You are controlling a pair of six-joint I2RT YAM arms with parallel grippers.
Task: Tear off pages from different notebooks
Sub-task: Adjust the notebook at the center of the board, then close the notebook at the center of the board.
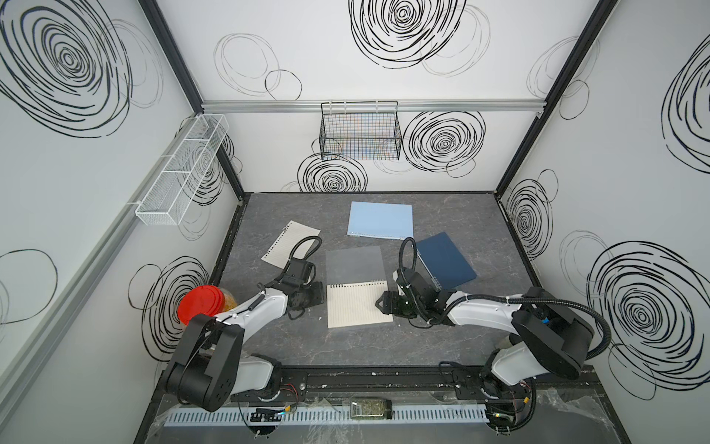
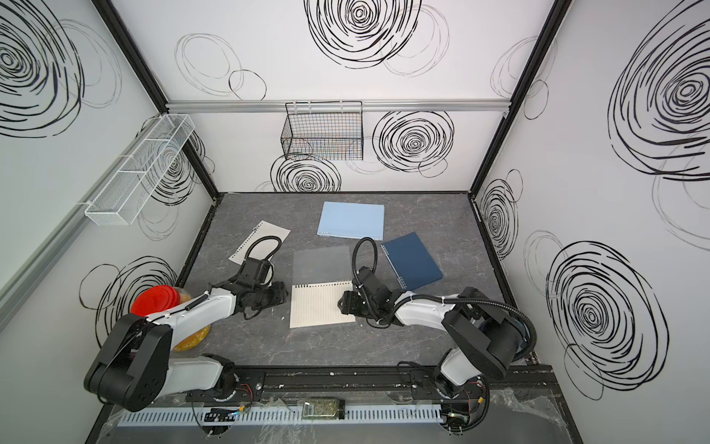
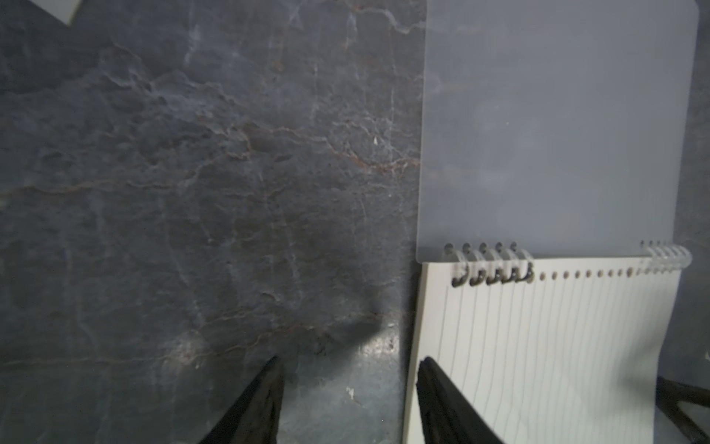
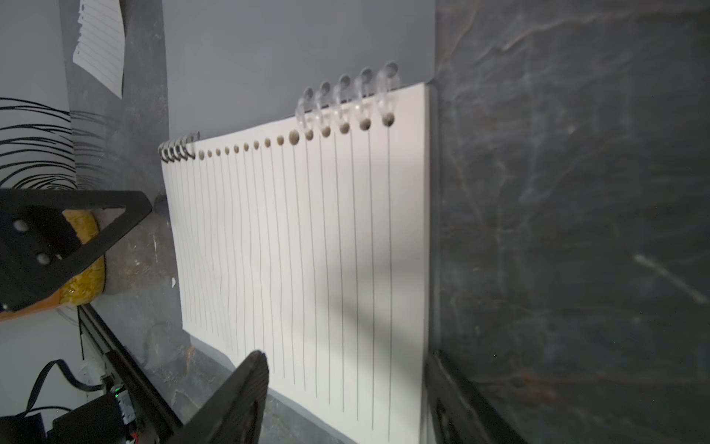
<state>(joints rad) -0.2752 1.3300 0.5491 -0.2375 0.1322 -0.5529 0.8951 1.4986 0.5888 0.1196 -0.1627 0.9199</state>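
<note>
An open notebook lies at the table's middle with its lined cream page facing up and its clear cover flipped back. My left gripper is open at the pad's left edge, one fingertip over the paper. My right gripper is open, its jaws on either side of the pad's near right corner. A light-blue notebook lies behind, a navy notebook to the right. One loose page lies back left.
A red-lidded jar stands at the left wall beside my left arm. A black wire basket hangs on the back wall and a white mesh shelf on the left wall. A small jar lies beyond the front rail.
</note>
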